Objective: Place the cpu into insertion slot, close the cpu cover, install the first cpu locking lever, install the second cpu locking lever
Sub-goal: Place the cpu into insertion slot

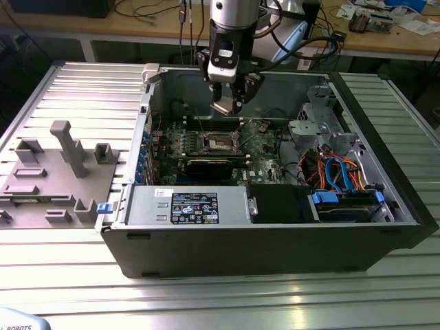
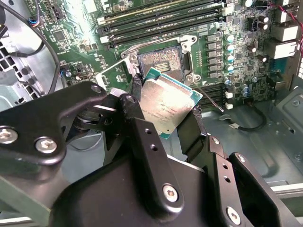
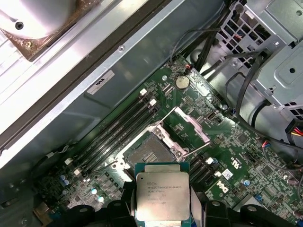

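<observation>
My gripper (image 1: pixel 227 103) hangs inside the open computer case, shut on the cpu (image 1: pixel 225 107). The cpu (image 3: pixel 162 195) is a flat square chip with a dull silver top, pinched by its edges between two black fingers (image 2: pixel 189 135). It is held in the air above the green board, a little short of the insertion slot (image 3: pixel 147 153). The slot (image 2: pixel 160 60) is a dark square socket with a silver rim and lies bare. The cpu cover (image 3: pixel 191 124), a thin silver frame, stands flipped up beside the socket. A thin wire lever (image 3: pixel 198 149) sticks out near it.
Long black memory slots (image 3: pixel 116 130) run beside the socket. A black card (image 1: pixel 206 165) lies in front of it. A metal drive cage (image 1: pixel 313 127) with coloured cables (image 1: pixel 337 172) fills the exterior view's right. A grey parts fixture (image 1: pixel 65 165) stands outside the case.
</observation>
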Action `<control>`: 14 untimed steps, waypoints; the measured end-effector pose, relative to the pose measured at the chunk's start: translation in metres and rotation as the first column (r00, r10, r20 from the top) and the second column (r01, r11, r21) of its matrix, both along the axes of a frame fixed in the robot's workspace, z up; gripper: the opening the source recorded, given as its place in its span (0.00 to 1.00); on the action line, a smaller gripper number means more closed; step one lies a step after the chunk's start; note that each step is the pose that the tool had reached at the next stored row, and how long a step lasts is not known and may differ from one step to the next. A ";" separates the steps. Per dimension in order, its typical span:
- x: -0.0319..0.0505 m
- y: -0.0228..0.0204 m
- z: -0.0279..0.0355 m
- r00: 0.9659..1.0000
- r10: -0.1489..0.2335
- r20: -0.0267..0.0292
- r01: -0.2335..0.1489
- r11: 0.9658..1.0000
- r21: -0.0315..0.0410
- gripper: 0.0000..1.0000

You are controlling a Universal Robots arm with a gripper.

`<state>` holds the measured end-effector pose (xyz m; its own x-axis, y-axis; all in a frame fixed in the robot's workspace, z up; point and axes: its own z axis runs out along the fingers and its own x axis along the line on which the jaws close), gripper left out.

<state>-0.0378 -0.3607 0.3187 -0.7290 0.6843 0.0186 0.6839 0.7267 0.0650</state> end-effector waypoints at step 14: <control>0.0000 0.0000 0.0000 0.999 -0.054 0.000 0.054 0.999 0.000 0.55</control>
<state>-0.0378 -0.3607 0.3186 -0.6909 0.7227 0.0186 0.7221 0.6887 0.0651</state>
